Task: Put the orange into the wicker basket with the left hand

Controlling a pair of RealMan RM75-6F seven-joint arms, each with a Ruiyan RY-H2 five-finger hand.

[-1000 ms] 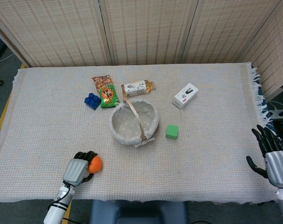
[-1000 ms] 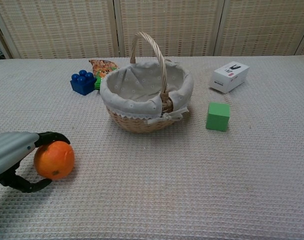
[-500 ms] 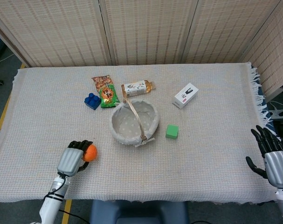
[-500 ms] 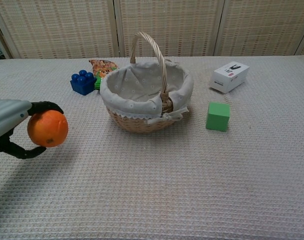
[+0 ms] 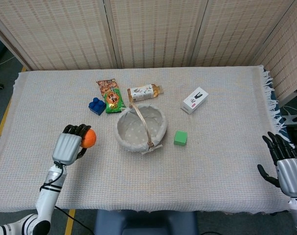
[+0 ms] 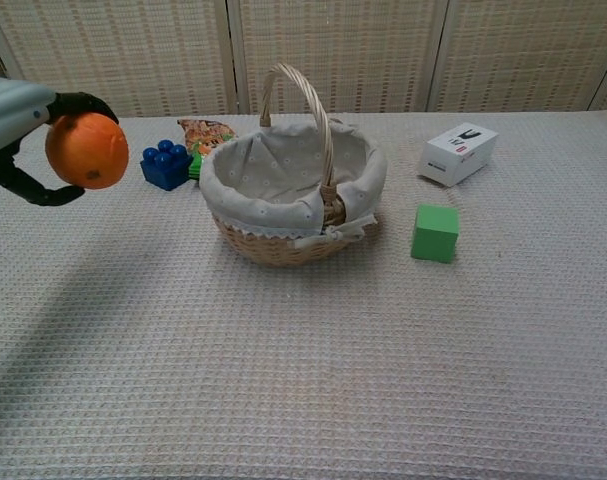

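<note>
My left hand (image 5: 68, 146) (image 6: 18, 130) grips the orange (image 5: 88, 138) (image 6: 84, 150) and holds it in the air, left of the wicker basket (image 5: 140, 126) (image 6: 293, 185). The basket has a pale cloth lining and an upright handle, and nothing lies inside it. It stands at the middle of the table. Far off at the table's right front edge, my right hand (image 5: 286, 166) stays with its fingers spread and nothing in them; the chest view does not show it.
Behind the basket lie a blue toy block (image 5: 96, 105) (image 6: 165, 164), a green and orange snack bag (image 5: 107, 86) and a small bottle (image 5: 145, 92). A green cube (image 5: 180, 138) (image 6: 435, 232) and a white box (image 5: 194, 100) (image 6: 458, 153) sit to its right.
My left hand has lifted the orange off the table and carried it up and further back. The right hand has barely moved.
</note>
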